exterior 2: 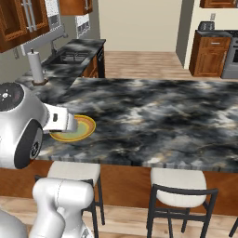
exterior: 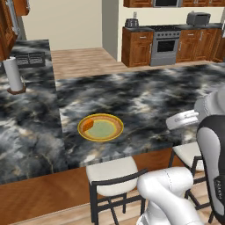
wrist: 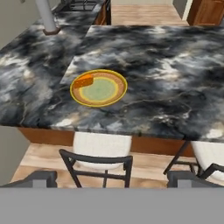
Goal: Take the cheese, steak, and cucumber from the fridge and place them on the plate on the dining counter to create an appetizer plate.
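Starting at your left, the paper towel roll (exterior: pixel 14 74) stands well clear of the work. The cheese (wrist: pixel 83 81) already lies on the left edge of the plate (wrist: pixel 114 97), leaving the centre free for steak and cucumber, which I judge are yet to be fetched. The plate sits near the worktop (exterior: pixel 145 101) front edge, above a stool (wrist: pixel 101 146). Your end effector (wrist: pixel 112 178) hangs back over the stools, fingers spread fully, holding nothing

wooden floor (exterior: pixel 83 61), beige wall (exterior: pixel 66 22), reddish-brown cabinets (exterior: pixel 137 47), a steel stove (exterior: pixel 165 46), white-cushioned stools (wrist: pixel 101 151)
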